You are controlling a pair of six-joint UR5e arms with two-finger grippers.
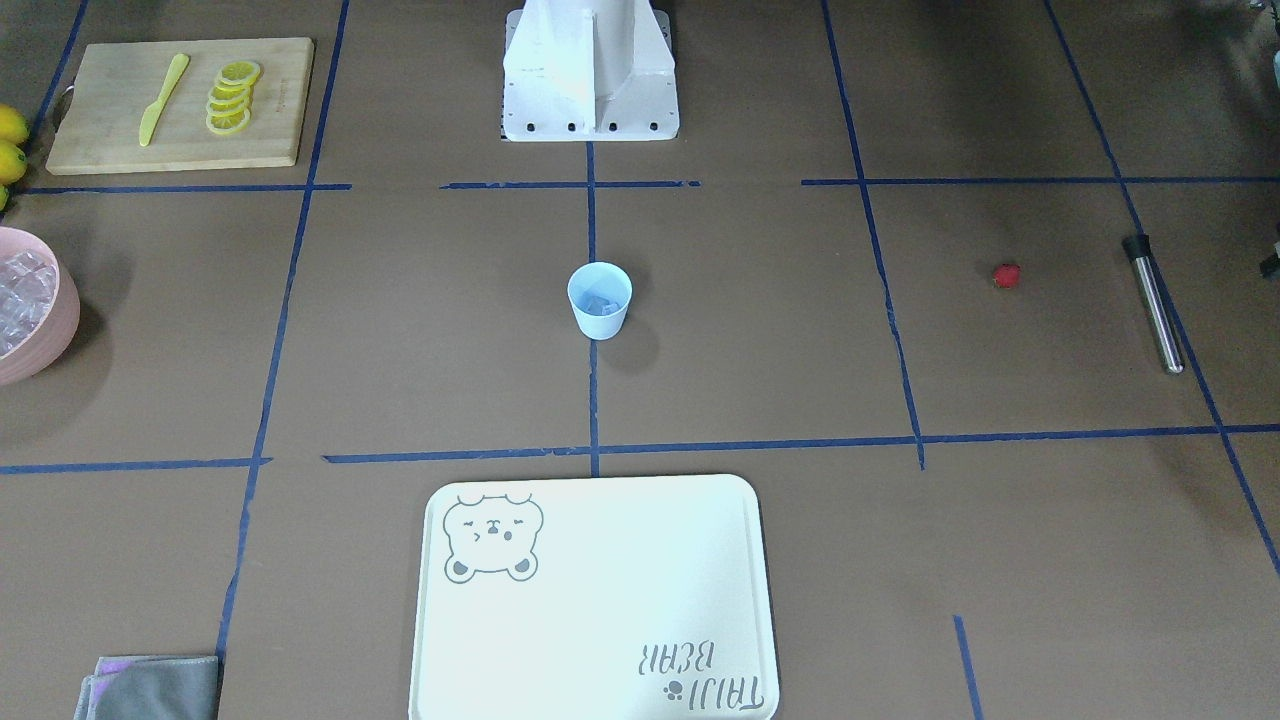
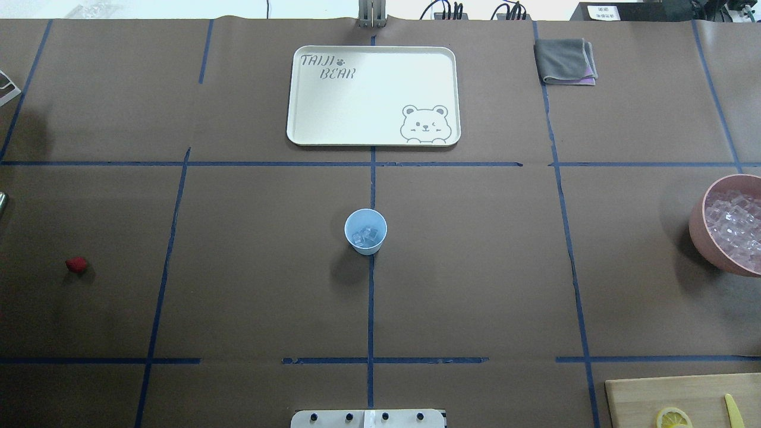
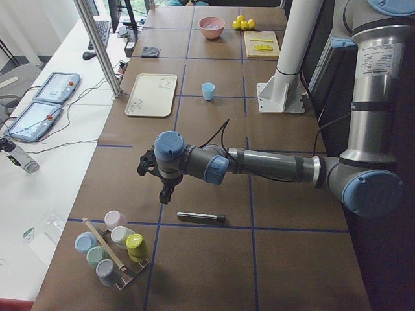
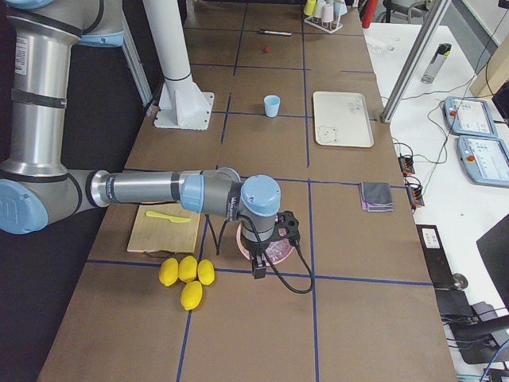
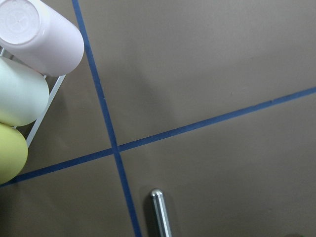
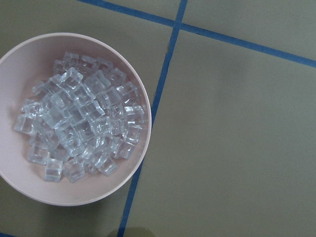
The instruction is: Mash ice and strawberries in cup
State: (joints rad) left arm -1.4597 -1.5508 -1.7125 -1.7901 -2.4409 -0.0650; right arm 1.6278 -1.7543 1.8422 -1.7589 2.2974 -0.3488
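The pale-blue cup (image 2: 365,232) stands upright at the table's middle, also in the front view (image 1: 600,300), with a few ice cubes (image 2: 365,237) inside. The red strawberry (image 2: 76,265) lies alone on the table at the robot's far left, but on the right in the front view (image 1: 1007,276). More ice (image 6: 81,126) fills the pink bowl (image 2: 698,229) at the far right. My left gripper (image 3: 165,196) hangs above a metal rod (image 3: 201,216); I cannot tell if it is open. My right gripper (image 4: 258,270) hangs over the pink bowl; I cannot tell if it is open.
A white bear tray (image 2: 373,138) lies beyond the cup. A grey cloth (image 2: 565,61) lies at the far right. A cutting board (image 1: 110,150) holds lemon slices (image 1: 232,97) and a yellow knife (image 1: 162,98). Whole lemons (image 4: 187,274) lie beside it. A rack of pastel cups (image 3: 113,246) stands near the left gripper.
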